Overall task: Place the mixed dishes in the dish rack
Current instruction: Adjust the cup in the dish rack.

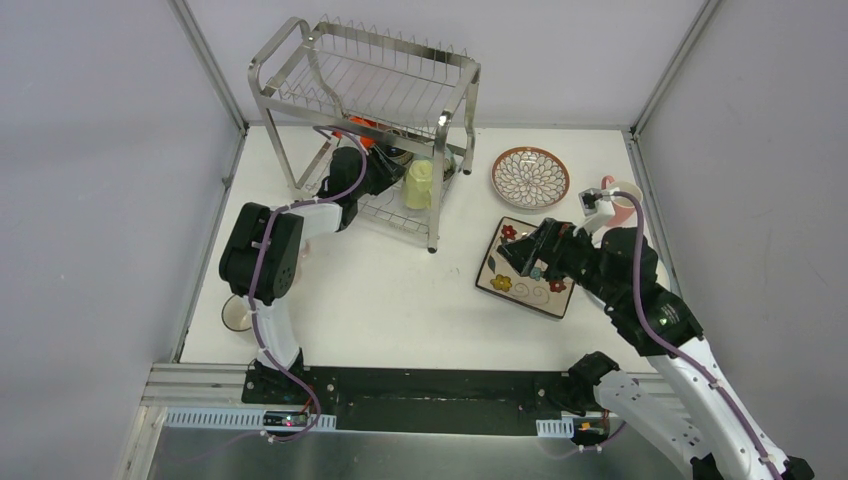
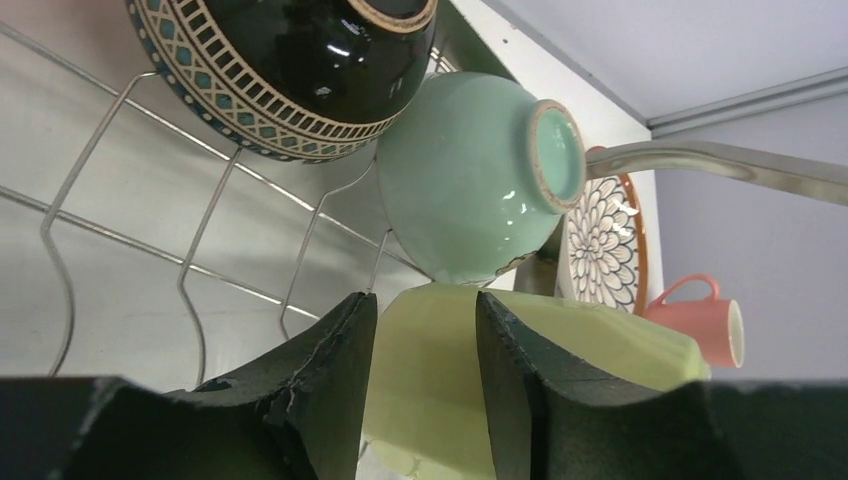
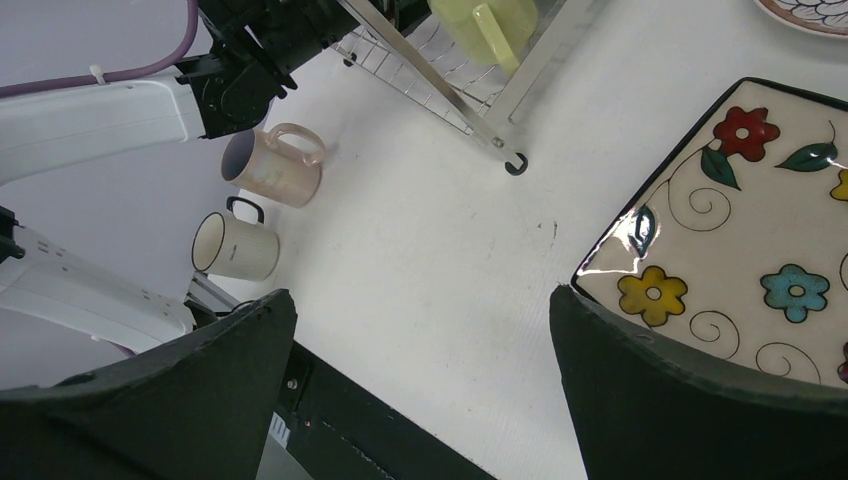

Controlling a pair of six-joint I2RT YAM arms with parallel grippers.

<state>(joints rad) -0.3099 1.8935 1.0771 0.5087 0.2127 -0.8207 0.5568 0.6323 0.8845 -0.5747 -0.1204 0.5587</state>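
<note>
While the left gripper (image 2: 425,302) stands half-parted at the yellow-green ceramic mug (image 2: 600,345) in the lower tier of the steel wire dish rack (image 1: 380,85), I cannot tell whether it grips. My right gripper (image 3: 420,292) hangs wide open over the square cream floral plate (image 3: 760,250); next, I judge, it must pinch the rim.

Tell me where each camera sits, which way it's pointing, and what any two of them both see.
Top external: above and behind, looking down on the table and dish rack; left arm and right arm show.
Left wrist: at the rack's lower tier, facing the mint bowl; left claw at the bottom.
Right wrist: over the table, looking down at the square floral plate; right claw spread wide.
Shared: all three show the yellow-green mug.
</note>
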